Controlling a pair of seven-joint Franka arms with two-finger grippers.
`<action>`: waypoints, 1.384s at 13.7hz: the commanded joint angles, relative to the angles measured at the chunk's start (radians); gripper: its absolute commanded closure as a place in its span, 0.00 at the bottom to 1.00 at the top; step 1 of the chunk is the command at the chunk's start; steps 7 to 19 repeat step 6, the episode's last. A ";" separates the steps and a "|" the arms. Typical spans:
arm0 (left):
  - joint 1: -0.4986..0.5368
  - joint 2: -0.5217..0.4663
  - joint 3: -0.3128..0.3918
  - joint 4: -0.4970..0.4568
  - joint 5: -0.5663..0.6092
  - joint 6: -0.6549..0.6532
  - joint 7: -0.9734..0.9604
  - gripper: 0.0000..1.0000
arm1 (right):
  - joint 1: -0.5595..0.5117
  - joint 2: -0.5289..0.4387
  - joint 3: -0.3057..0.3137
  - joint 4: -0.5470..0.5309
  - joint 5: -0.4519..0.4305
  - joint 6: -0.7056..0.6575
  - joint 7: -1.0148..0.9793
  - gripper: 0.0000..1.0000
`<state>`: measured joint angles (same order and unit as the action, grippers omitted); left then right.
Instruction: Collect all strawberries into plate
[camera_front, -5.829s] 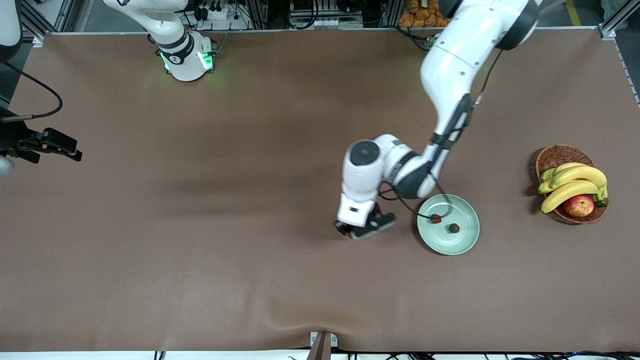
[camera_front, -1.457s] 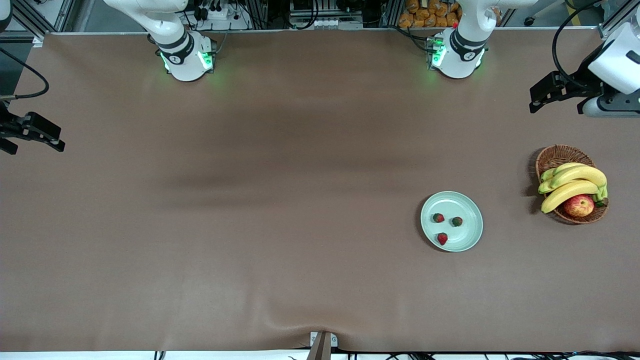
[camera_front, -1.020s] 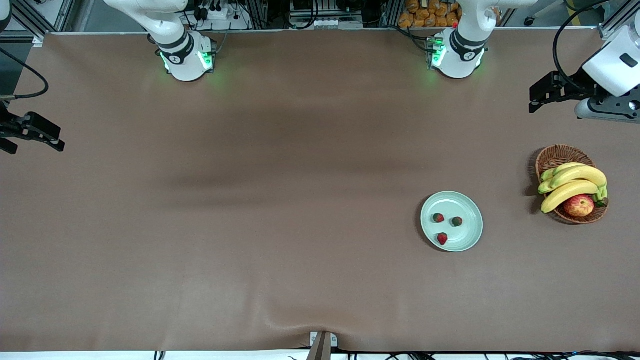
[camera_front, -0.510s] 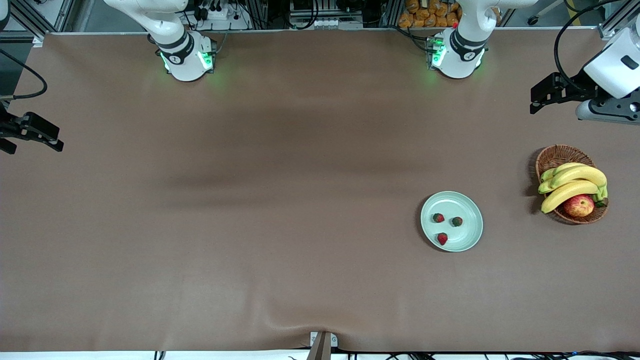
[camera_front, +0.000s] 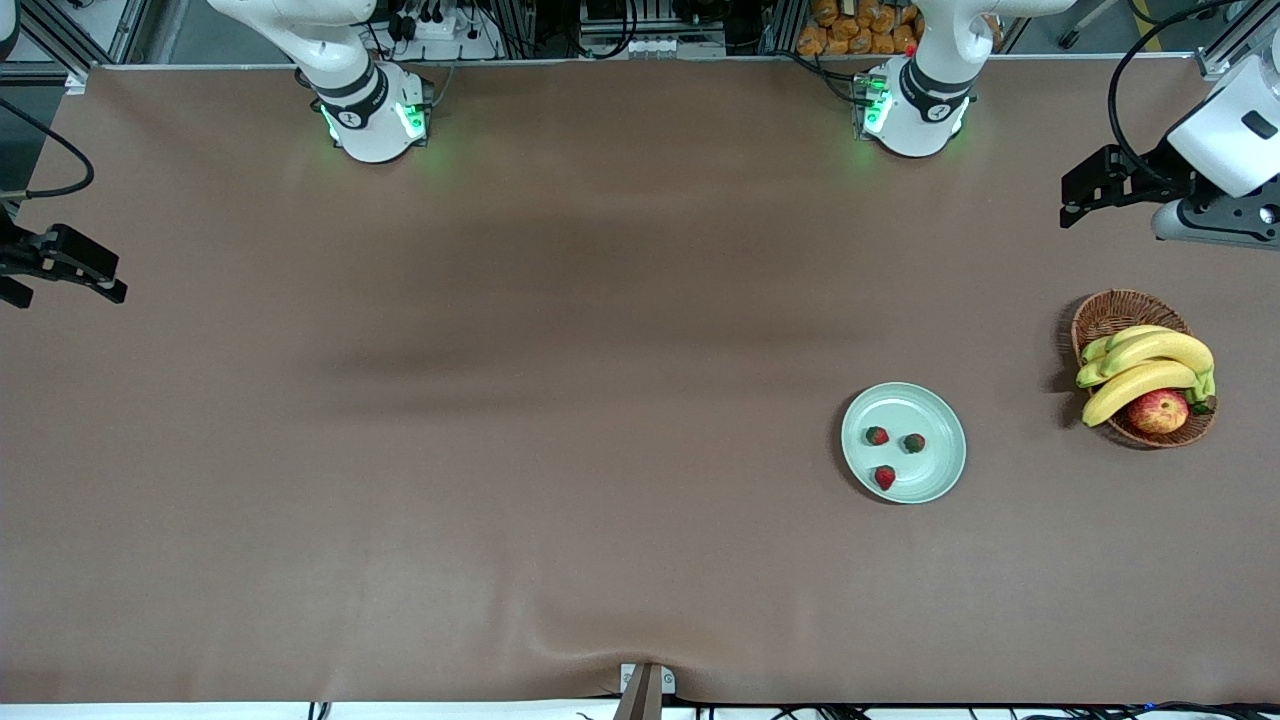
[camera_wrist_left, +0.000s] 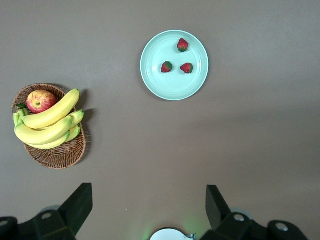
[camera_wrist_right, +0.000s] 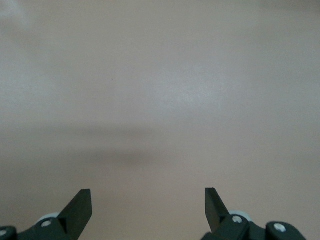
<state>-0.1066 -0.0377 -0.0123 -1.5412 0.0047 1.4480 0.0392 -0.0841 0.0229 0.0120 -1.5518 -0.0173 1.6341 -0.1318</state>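
While our right gripper (camera_front: 60, 262) waits spread and empty over the table's end, we see three strawberries (camera_front: 877, 436) on the plate (camera_front: 935, 405), then the basket (camera_front: 1110, 312), with our left gripper (camera_front: 1080, 195) unclenched, holding nothing.

You have three strawberries (camera_front: 877, 436), one plate (camera_front: 935, 480), one basket (camera_front: 1112, 309), one apple (camera_front: 1158, 410) and one bunch of bananas (camera_front: 1145, 368).
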 joint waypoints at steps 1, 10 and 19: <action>-0.001 0.004 0.003 0.020 -0.005 -0.012 0.001 0.00 | -0.014 0.002 0.006 0.012 0.017 -0.013 -0.012 0.00; -0.001 0.004 0.003 0.020 -0.005 -0.012 0.001 0.00 | -0.016 0.002 0.006 0.010 0.017 -0.014 -0.012 0.00; -0.001 0.004 0.003 0.020 -0.005 -0.012 0.001 0.00 | -0.016 0.002 0.006 0.010 0.017 -0.014 -0.012 0.00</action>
